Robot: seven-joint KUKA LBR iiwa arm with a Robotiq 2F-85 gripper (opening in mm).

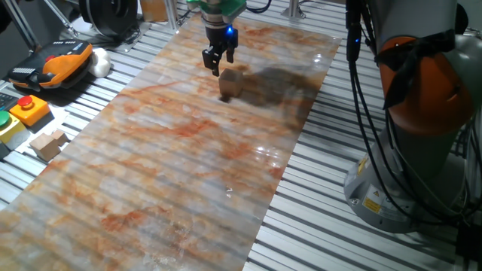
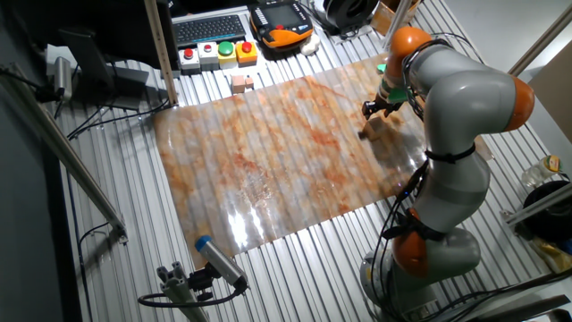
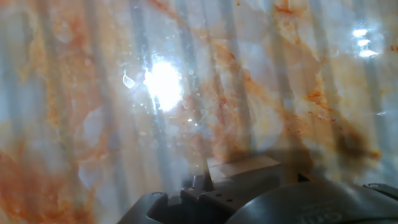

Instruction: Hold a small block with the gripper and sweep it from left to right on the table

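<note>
A: What is seen at the left of one fixed view?

B: An orange and black handheld pendant (image 1: 54,62) is laid on the ribbed silver metal slats (image 1: 120,69), with a white object (image 1: 100,63) just beside it. Nearer the camera, a yellow box with a red button (image 1: 28,109) is placed, and a pair of tan joined blocks (image 1: 47,143) is set near the edge of the table (image 1: 173,173).

A: And the table itself?

B: A long glossy board, marbled in orange, rust and grey, is laid over the slats. Light is reflected from it, and a dark shadow is cast on its far part.

A: Where is the small block (image 1: 229,84)?

B: It is found on the table's far end, just below and beside the gripper (image 1: 218,63), within that shadow. In the other fixed view it is seen at (image 2: 375,130), under the gripper (image 2: 379,108).

A: Is the block gripped?

B: The fingers are seen raised above the block and apart from it; they are spread open.

A: What is shown to the right?

B: The grey and orange arm base (image 1: 422,113) is stood on the slats, with black cables (image 1: 361,105) hung beside it. In the hand view, the marbled surface (image 3: 186,93) is shown with a bright glare.
</note>
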